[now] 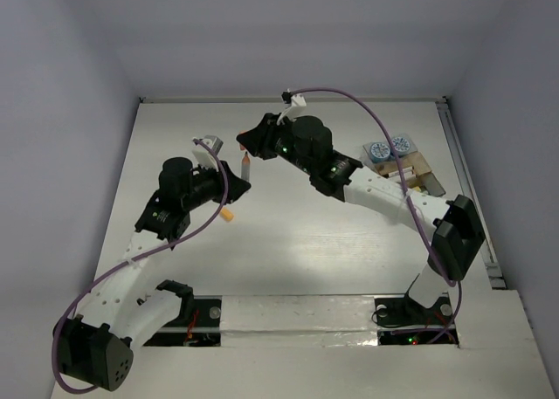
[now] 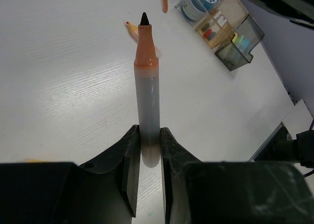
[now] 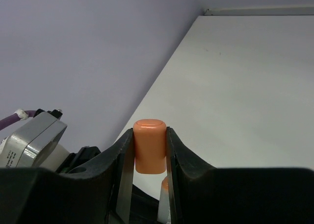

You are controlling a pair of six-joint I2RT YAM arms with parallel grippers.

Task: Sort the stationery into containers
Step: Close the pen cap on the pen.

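L gripper (image 2: 149,133) pinches uncapped marker (image 2: 147,91) by its tail end; R gripper (image 3: 149,136) clamps orange cap (image 3: 149,148). Tray (image 2: 245,47) sits well apart (far right). Risk: tail-only grip lets marker pivot during capping, so cap misses nib or marker slips out.

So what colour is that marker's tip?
The marker tip is black; left wrist view shows it best.

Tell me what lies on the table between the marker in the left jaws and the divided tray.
Bare table, in the left wrist view; only an uncapped yellow-orange marker crosses behind the marker, far short of the tray.
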